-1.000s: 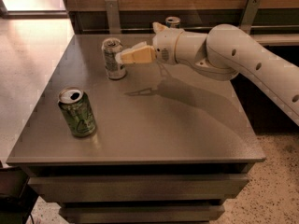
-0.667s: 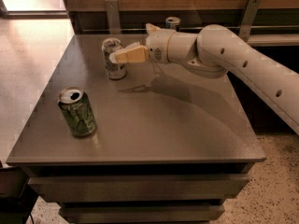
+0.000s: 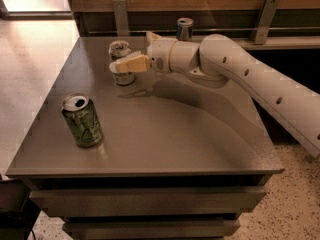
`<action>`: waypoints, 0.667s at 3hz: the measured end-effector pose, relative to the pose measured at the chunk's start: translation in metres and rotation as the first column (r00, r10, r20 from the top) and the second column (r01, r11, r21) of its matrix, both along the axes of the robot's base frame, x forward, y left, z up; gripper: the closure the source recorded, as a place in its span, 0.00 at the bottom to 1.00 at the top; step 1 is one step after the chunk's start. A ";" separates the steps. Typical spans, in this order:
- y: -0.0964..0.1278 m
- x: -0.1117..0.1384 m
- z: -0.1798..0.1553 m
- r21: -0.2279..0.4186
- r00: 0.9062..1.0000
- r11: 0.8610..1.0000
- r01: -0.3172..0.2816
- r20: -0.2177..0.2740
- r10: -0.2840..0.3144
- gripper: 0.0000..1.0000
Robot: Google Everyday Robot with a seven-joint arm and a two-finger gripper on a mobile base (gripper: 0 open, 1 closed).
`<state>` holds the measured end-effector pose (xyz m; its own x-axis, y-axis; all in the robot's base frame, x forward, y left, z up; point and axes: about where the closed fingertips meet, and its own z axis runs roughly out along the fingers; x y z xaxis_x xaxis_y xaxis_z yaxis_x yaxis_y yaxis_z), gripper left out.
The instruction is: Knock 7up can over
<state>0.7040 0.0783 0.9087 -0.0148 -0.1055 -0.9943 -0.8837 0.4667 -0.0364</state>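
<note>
The 7up can (image 3: 120,54) has a pale silvery body and a silver top. It stands upright at the back left of the grey table (image 3: 165,134). My gripper (image 3: 120,66) reaches in from the right on the white arm. Its cream fingers (image 3: 131,64) lie across the front of the can's middle and seem to touch it. The lower part of the can shows below the fingers.
A dark green can (image 3: 82,120) stands upright at the front left of the table. A slim blue-and-silver can (image 3: 184,29) stands at the back edge, behind the arm. A ledge with metal brackets runs behind the table.
The gripper has moved left across the table, from beside the 7up can's right side to across its front. The can still stands upright.
</note>
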 end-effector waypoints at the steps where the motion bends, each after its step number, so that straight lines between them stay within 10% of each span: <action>1: 0.010 0.001 -0.006 0.009 1.000 1.000 -0.019 -0.004 0.019 0.00; 2: 0.018 0.004 -0.012 0.025 0.999 0.999 -0.038 -0.005 0.038 0.00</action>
